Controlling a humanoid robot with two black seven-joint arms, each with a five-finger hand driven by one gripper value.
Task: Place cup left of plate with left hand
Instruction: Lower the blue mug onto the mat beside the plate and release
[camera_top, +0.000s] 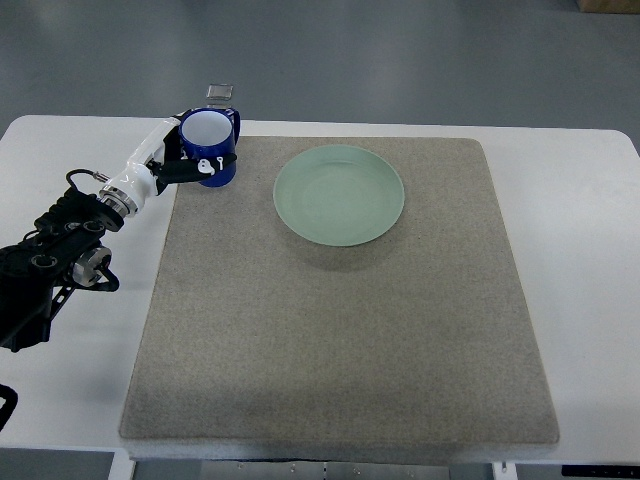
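**Cup at far-left mat corner, left hand wrapped on it**

While the left arm reaches in from the left edge, we see the left hand up at the far-left corner of the mat, fingers curled round the blue cup and clamped on its near side. White palm and forearm sit to the left of the cup; dark finger segments w/ white tips cross the cup's front wall. Cup is upright, white inside, mouth open toward the camera. Handle pokes out at the far-right side of the rim. We can't tell whether its base rests on the mat or hangs just above it.

Cup sits left of the pale green plate, a clear gap of bare mat between them, not touching. Plate lies flat on the far half of the mat, approx. centred left to right.

Mat is grey felt-like, spread over most of the white table; table shows as bare margins at left, right and far side. Cup overlaps the mat's far-left corner, partly over the table edge strip there.

Black wrist and arm hardware w/ cables trails back toward the near left, over the table's left margin. A small clear square object lies just beyond the cup at the far table edge; we can't make out what it is.
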